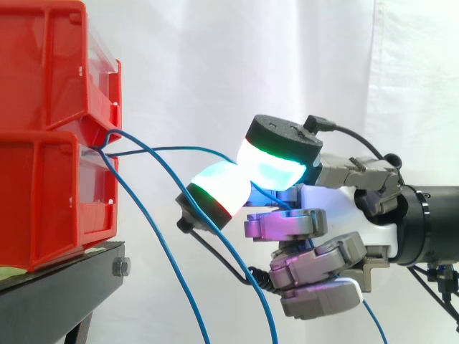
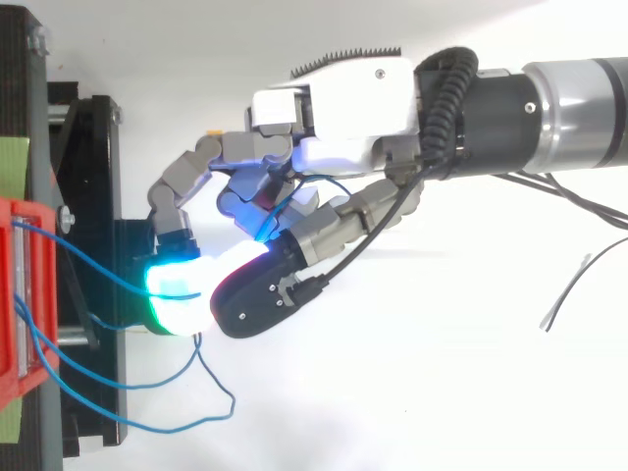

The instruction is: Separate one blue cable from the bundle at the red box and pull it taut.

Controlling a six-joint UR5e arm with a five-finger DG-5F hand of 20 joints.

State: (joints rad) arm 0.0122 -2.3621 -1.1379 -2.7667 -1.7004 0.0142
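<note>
Two stacked red boxes [image 1: 43, 193] stand at the left on a black stand [image 1: 57, 287]. Several thin blue cables come out of the gap between the boxes. One blue cable [image 1: 172, 149] runs almost level from that gap to my hand [image 1: 348, 204] and slips between two glowing fingertips [image 1: 219, 185] that are pressed together on it. From above, the same cable [image 2: 98, 270] leads from the red box [image 2: 25, 294] into the glowing pads [image 2: 177, 304]. The hand [image 2: 343, 108] hangs in the air right of the boxes, its other fingers curled.
The other blue cables [image 1: 154, 236] droop from the box front and hang down past the stand's edge. From above they lie in slack loops [image 2: 147, 422] below the hand. A white curtain hangs behind everything.
</note>
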